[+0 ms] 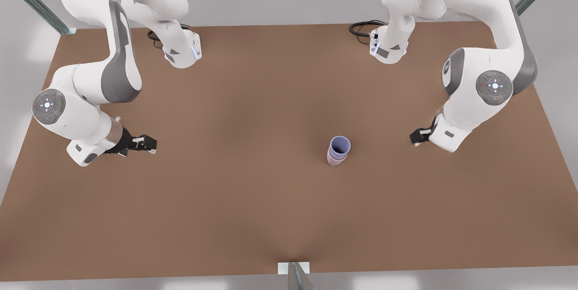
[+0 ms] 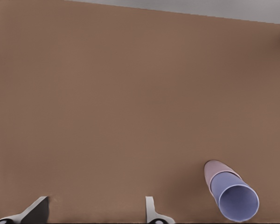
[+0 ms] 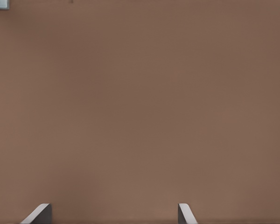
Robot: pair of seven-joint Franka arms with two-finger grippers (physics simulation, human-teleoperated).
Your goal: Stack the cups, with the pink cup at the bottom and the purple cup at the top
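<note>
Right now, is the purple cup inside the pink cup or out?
Inside: the purple cup sits nested in the pink cup, upright on the table.

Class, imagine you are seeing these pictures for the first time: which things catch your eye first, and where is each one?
The purple cup nested upright in the pink cup stands alone on the brown table, a little toward the front view's right of centre. Both arms wait well away from it: the left claw hangs open at the front view's right, the right claw open at its left.
</note>
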